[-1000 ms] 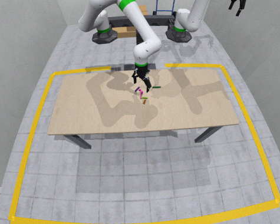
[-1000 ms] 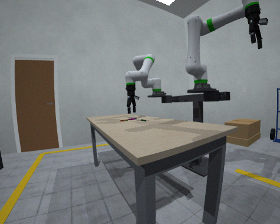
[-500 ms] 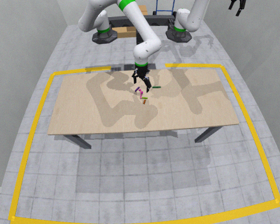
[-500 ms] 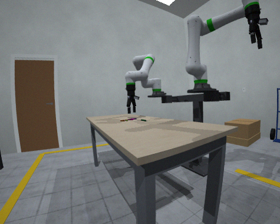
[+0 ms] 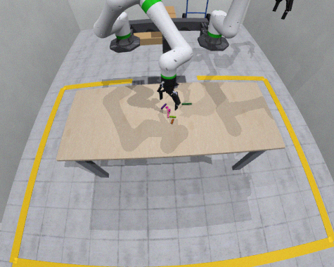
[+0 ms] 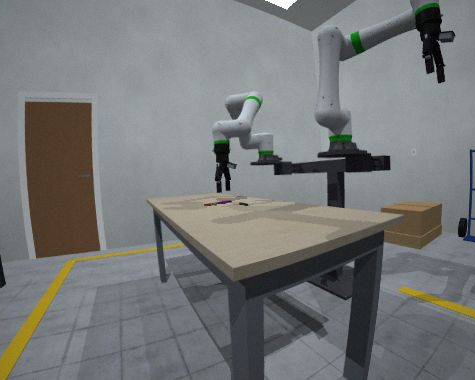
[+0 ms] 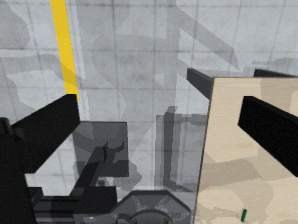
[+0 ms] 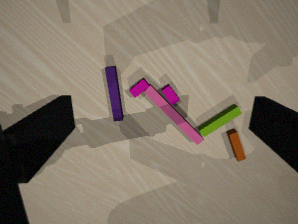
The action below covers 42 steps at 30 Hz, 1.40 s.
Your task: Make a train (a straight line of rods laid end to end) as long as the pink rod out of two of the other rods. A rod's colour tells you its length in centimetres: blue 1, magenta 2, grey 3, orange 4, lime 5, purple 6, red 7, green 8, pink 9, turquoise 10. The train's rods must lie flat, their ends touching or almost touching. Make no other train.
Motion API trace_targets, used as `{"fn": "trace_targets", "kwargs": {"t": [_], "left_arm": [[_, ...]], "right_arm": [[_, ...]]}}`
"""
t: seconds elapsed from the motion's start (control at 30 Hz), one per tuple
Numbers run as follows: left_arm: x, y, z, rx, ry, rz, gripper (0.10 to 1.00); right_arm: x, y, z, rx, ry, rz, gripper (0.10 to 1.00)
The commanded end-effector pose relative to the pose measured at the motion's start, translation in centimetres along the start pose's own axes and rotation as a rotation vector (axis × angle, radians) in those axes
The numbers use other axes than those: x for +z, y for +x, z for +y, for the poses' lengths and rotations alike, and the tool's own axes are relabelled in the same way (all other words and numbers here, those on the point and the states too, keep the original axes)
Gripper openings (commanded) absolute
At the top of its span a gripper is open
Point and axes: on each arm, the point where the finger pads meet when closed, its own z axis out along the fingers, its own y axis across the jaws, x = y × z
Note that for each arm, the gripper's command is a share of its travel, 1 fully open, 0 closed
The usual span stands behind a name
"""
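The pink rod (image 8: 174,114) lies slanted on the table. One magenta rod (image 8: 139,88) is at its upper end, at an angle; a second magenta rod (image 8: 170,94) lies close beside it. The lime rod (image 8: 220,120) (image 5: 173,116) meets or nearly meets its lower end at an angle. The orange rod (image 8: 236,145) (image 5: 172,121) lies beyond the lime one. The purple rod (image 8: 114,93) (image 5: 163,106) lies apart. The green rod (image 5: 186,104) (image 6: 243,204) (image 7: 244,215) lies farther off. My right gripper (image 5: 169,103) (image 8: 162,112) is open above the group. My left gripper (image 5: 280,13) (image 6: 435,76) is open, raised high away from the table.
The wooden table (image 5: 94,140) (image 6: 284,240) carries all the rods. Arm shadows cross its top. The right arm reaches over the table's back edge. Both arm bases stand behind it, with cardboard boxes (image 6: 411,222) on the floor there.
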Motion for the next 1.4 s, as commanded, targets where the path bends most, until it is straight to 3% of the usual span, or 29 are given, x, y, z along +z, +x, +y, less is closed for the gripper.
{"fn": "trace_targets", "kwargs": {"t": [0.0, 0.43, 0.73, 0.8, 0.87, 1.3, 1.37], "left_arm": [[-0.1, 0.0, 0.0, 0.000, 0.000, 0.002, 1.000], [-0.1, 0.0, 0.0, 0.000, 0.000, 0.002, 1.000], [-0.1, 0.0, 0.0, 0.000, 0.000, 0.002, 1.000], [-0.1, 0.0, 0.0, 0.000, 0.000, 0.002, 1.000], [-0.1, 0.0, 0.0, 0.000, 0.000, 0.002, 1.000], [-0.1, 0.0, 0.0, 0.000, 0.000, 0.002, 1.000], [-0.1, 0.0, 0.0, 0.000, 0.000, 0.002, 1.000]], "right_arm": [[-0.1, 0.0, 0.1, 0.000, -0.002, -0.001, 1.000], [-0.1, -0.2, 0.3, 0.077, -0.002, -0.001, 1.000], [-0.1, -0.8, 1.0, 0.441, -0.002, 0.000, 1.000], [-0.1, -0.8, 1.0, 0.441, -0.002, 0.000, 1.000], [-0.1, -1.0, 1.3, 0.575, -0.002, 0.000, 1.000], [-0.1, -1.9, 2.3, 1.055, -0.002, 0.001, 1.000], [-0.1, -1.9, 2.3, 1.055, -0.002, 0.001, 1.000]]}}
